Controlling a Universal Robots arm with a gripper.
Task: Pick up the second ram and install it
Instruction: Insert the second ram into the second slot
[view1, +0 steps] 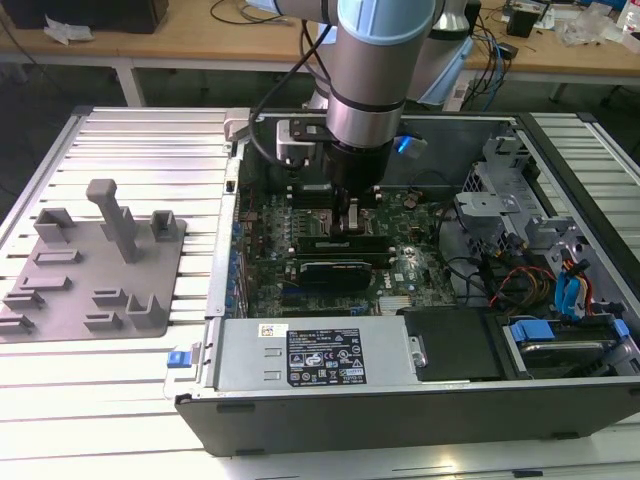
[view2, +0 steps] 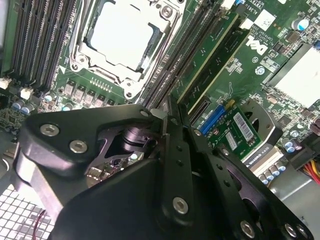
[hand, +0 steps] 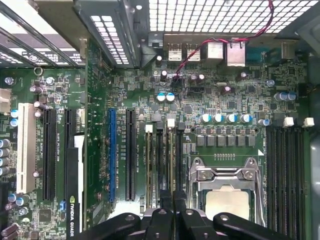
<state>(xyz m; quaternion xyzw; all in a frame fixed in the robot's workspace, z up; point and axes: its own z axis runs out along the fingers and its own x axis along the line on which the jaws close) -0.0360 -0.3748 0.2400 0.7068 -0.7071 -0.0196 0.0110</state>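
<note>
The end effector (view2: 167, 114) reaches down into the open computer case (view1: 230, 300). In both wrist views its black fingers (view2: 180, 150) are drawn together with only a thin seam between them, and I cannot tell whether anything is pinched there. Their tips sit over the memory slots just beside the CPU socket (view2: 122, 35). The second ram (view2: 212, 55), a thin green stick, stands on edge in one of those slots, its near end just beside the fingertips. Another green stick (view2: 227, 67) stands in the slot right next to it, on the side away from the socket. Long black slots (view2: 40, 40) lie bare on the socket's other side. All of this sits on the green motherboard (hand: 200, 100). In the exterior view the arm (view1: 375, 60) comes down from the far side over the middle of the board, and a power supply (view1: 310, 355) fills the case's near edge. Well apart, to the exterior view's left, a grey holder tray (view1: 95, 270) lies on the ribbed metal counter (view1: 130, 150).
</note>
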